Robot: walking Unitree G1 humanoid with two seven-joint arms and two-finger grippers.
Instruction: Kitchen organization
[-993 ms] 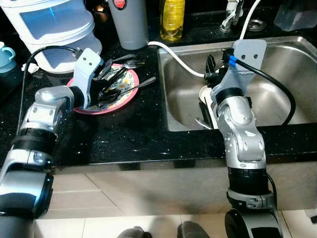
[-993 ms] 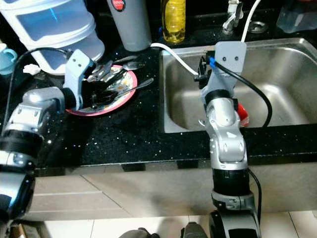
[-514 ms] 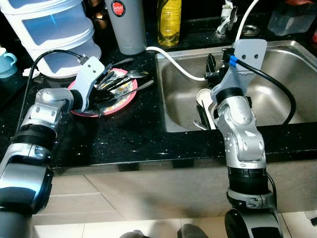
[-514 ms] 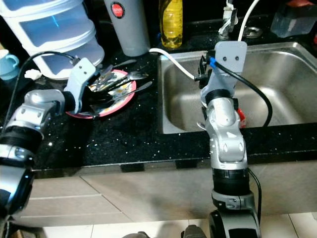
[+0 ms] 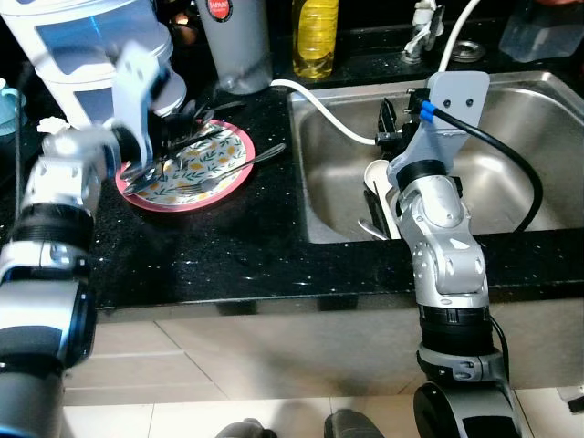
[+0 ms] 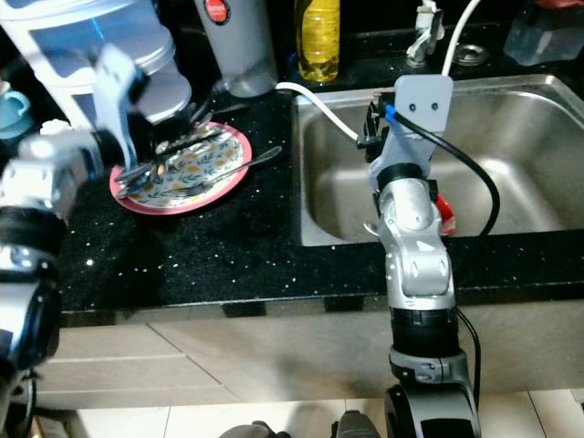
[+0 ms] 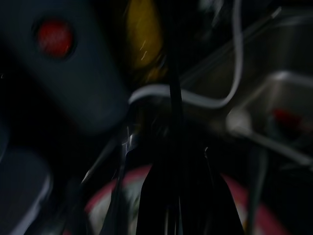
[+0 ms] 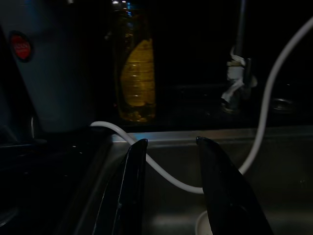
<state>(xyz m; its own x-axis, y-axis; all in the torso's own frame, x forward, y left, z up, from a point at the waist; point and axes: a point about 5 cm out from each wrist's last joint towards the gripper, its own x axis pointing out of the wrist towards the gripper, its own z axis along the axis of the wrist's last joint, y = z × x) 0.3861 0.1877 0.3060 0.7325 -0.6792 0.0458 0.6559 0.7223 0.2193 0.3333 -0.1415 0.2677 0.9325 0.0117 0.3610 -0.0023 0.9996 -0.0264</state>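
Observation:
A pink-rimmed floral plate lies on the black counter with several pieces of cutlery on it. My left gripper is blurred by motion above the plate's far left edge. In its wrist view the gripper looks shut on a thin dark utensil that sticks out forward. My right gripper hovers above the steel sink near its left wall. Its fingers are open with nothing between them. A white spoon rests in the sink below it.
A grey tumbler, a yellow bottle and a white stacked container stand along the back. A white hose runs over the sink's corner near the faucet. A red item sits in the sink.
My left gripper has risen from among the cutlery and swung left and back, baring more of the plate. The right arm has stayed put.

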